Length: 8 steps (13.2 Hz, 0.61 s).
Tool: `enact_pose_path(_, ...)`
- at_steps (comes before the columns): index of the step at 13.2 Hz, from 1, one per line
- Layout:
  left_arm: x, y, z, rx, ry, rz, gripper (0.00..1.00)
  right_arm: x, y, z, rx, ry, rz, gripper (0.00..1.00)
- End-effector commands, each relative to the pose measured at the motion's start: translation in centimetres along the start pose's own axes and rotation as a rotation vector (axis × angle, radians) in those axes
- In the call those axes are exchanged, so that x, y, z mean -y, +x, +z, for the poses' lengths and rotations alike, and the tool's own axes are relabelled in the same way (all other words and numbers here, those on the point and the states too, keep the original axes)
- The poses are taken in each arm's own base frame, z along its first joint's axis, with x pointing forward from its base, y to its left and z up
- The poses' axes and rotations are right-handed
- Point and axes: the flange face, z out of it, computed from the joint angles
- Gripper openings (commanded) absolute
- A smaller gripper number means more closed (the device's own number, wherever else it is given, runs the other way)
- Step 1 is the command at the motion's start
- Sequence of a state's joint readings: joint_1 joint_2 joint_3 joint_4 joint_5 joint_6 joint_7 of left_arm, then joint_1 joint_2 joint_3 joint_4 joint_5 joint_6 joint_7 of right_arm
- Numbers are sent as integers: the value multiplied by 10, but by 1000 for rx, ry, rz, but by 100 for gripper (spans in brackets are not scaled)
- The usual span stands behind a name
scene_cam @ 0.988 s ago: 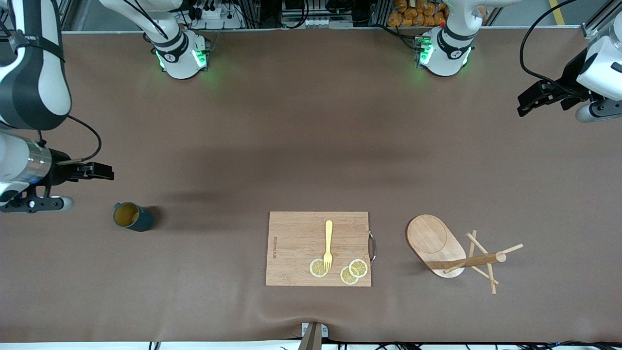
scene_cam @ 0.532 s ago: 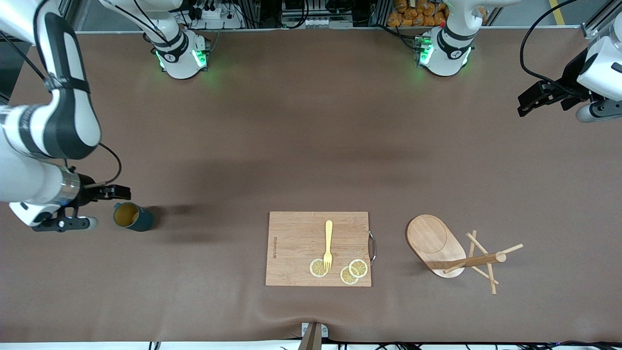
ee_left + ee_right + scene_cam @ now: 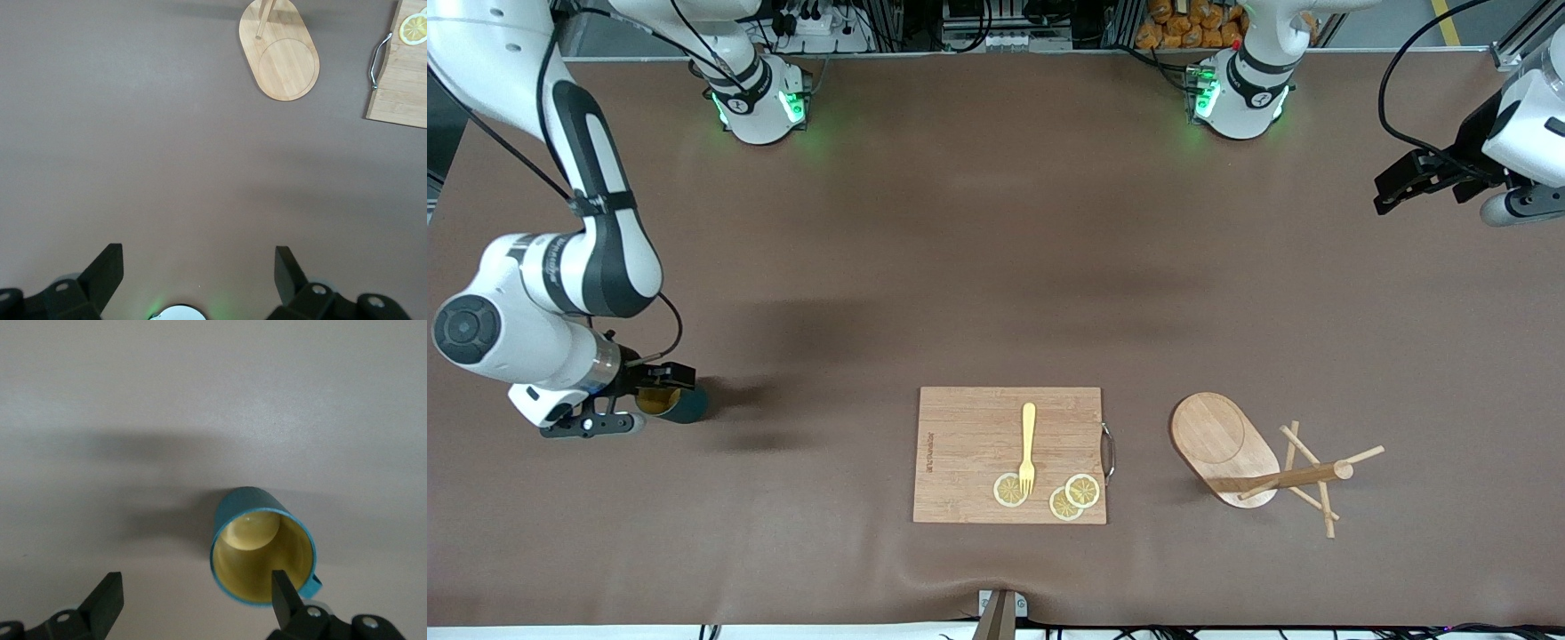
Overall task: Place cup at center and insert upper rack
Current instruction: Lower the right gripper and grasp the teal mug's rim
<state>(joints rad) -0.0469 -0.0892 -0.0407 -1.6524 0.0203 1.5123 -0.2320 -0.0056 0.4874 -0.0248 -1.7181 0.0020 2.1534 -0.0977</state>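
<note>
Here the right gripper hovers spread wide over the cup.

Its fingers cover part of the cup's rim, the handle barely showing, at the right arm's end of the table. Next come the cutting board, fork and lemon slices. The upper rack stands upright toward the left arm's end. The left gripper waits spread apart, its arm partly cut off.

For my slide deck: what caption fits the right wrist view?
Open right gripper poised at the small teal mug with mustard-yellow inside, upright on the brown table.
</note>
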Motion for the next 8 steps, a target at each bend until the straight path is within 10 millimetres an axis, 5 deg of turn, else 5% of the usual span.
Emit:
enact_pose_path(1, 3, 1, -1, 1, 11, 10, 100, -11, 5, 26, -6, -3, -20, 98)
enact_pose_path(5, 4, 2, 0, 2, 12, 10, 100, -11, 6, 49, 11, 0, -19, 93)
enact_pose_path(8, 3, 3, -1, -4, 11, 9, 100, -10, 4, 55, 31, 2, -24, 54)
